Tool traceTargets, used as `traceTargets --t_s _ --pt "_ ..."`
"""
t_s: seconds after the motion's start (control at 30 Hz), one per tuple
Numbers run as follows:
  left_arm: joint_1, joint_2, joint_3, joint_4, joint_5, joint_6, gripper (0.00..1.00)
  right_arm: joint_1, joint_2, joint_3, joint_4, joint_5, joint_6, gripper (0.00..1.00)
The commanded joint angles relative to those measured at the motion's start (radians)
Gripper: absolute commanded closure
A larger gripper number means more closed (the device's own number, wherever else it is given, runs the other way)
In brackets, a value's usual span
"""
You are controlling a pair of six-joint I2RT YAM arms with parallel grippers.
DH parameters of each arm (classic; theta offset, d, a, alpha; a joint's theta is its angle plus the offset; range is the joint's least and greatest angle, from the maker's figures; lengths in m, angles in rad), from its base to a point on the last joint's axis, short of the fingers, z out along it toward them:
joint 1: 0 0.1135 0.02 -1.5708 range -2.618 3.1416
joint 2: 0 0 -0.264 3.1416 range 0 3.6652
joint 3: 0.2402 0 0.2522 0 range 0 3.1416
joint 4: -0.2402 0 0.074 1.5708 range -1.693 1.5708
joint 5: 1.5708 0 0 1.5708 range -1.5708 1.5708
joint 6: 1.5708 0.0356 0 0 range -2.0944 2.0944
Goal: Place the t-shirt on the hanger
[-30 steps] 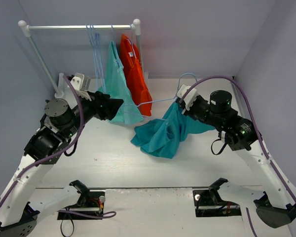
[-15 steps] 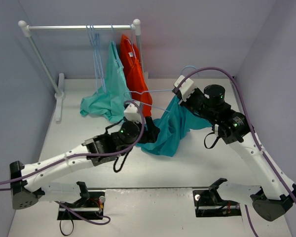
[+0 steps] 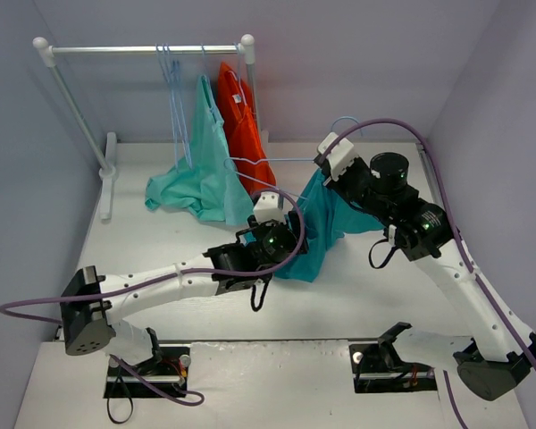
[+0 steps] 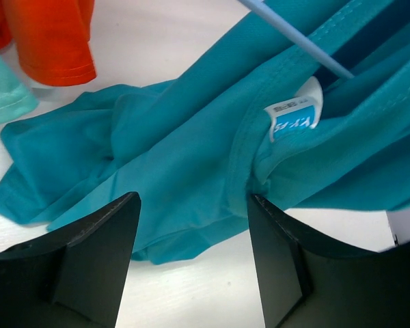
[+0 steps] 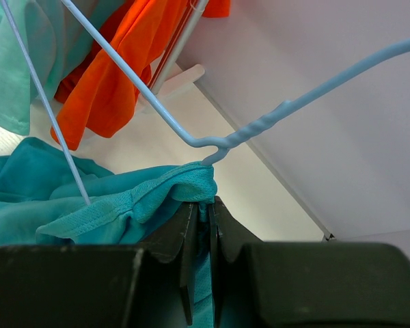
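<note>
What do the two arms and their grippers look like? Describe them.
Both the left arm and right arm have white links with black joint housings showing small green lights, and a purple cable running along each. The left gripper and right gripper have matte black angular fingers.

The t-shirt point(image 3: 335, 223) is plain deep teal; its label point(image 4: 294, 117) is white with blue print. The hanger point(image 5: 260, 127) is pale blue. Of 2 hung garments, the orange garment point(image 3: 243, 125) is vivid, the mint garment point(image 3: 205, 170) pale green. Rack point(image 3: 143, 49) and table point(image 3: 384, 299) are white, walls point(image 3: 339, 63) lavender, cables point(image 3: 384, 125) purple.
</note>
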State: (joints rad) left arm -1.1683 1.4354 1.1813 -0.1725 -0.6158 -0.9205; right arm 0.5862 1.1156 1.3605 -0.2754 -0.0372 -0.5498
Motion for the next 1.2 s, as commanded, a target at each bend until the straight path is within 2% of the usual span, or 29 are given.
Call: traceTargets --t_s 0.0,0.13,0.4,0.6,0.77,0.9,1.07,1.17 --pt "-0.011 0.019 0.085 0.067 -0.059 -0.036 0.41 0.009 -0.020 -0.002 0.125 0.012 0.019 1.00" --pt "-0.016 0.027 0.089 0.093 -0.066 -0.025 0.41 0.009 -0.026 -0.010 0.129 0.008 0.021 1.00" --pt "-0.016 0.089 0.156 -0.006 -0.094 -0.038 0.41 0.009 -0.043 -0.011 0.136 -0.003 0.028 1.00" --pt "-0.020 0.088 0.131 -0.024 -0.090 -0.071 0.41 0.009 -0.054 -0.023 0.137 -0.001 0.030 1.00" --pt "-0.027 0.029 0.064 0.102 -0.076 0.003 0.41 0.009 -0.056 -0.031 0.137 0.000 0.028 1.00" --pt "-0.031 0.000 0.067 0.136 -0.065 0.091 0.41 0.009 -0.058 -0.038 0.137 -0.003 0.030 1.00" --pt "-0.031 -0.023 0.034 0.156 -0.051 0.103 0.41 0.007 -0.063 -0.038 0.137 0.003 0.028 1.00" --pt "-0.031 -0.026 0.003 0.222 -0.036 0.125 0.41 0.007 -0.061 -0.038 0.137 0.009 0.029 1.00"
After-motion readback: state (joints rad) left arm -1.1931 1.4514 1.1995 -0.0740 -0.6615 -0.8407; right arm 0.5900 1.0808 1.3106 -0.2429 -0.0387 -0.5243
